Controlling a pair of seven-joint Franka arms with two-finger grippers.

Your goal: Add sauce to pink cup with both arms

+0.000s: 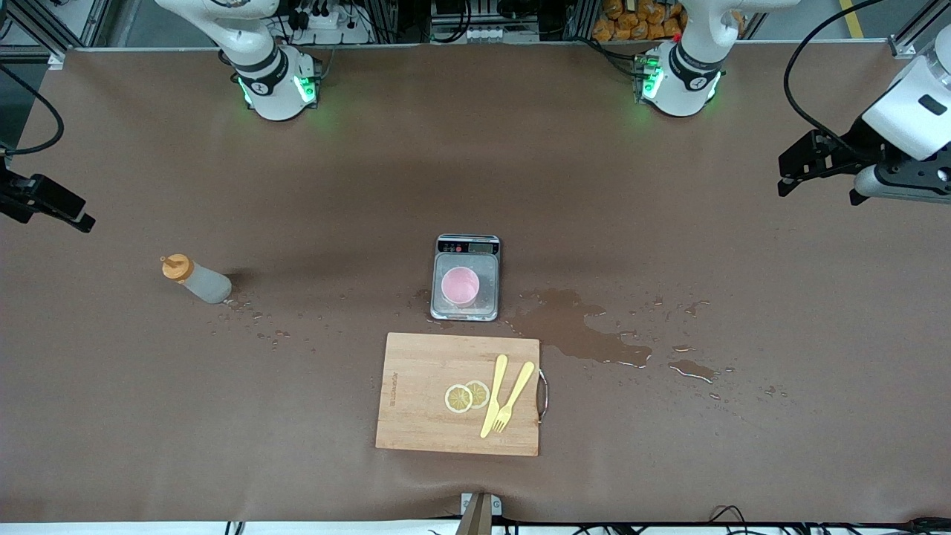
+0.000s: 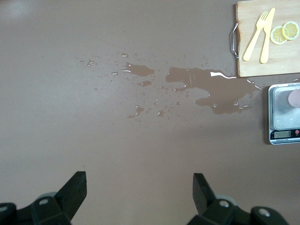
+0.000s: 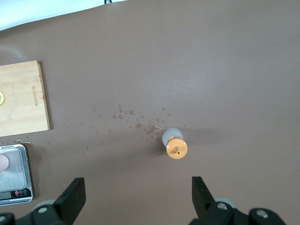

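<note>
The sauce bottle (image 1: 195,279), grey-white with an orange cap, stands on the brown table toward the right arm's end; it also shows in the right wrist view (image 3: 175,143). The pink cup (image 1: 461,286) sits on the steel plate of a small scale (image 1: 466,249) at mid-table; its edge shows in the left wrist view (image 2: 295,97). My right gripper (image 1: 74,214) (image 3: 138,187) hangs open and empty over the table's edge at its own end, apart from the bottle. My left gripper (image 1: 789,174) hangs open and empty over the other end (image 2: 139,185).
A wooden cutting board (image 1: 416,401) with two lemon slices (image 1: 466,396), a yellow fork and a knife (image 1: 505,395) lies nearer the front camera than the scale. A puddle (image 1: 576,331) spreads beside the scale toward the left arm's end. Droplets (image 1: 252,319) lie by the bottle.
</note>
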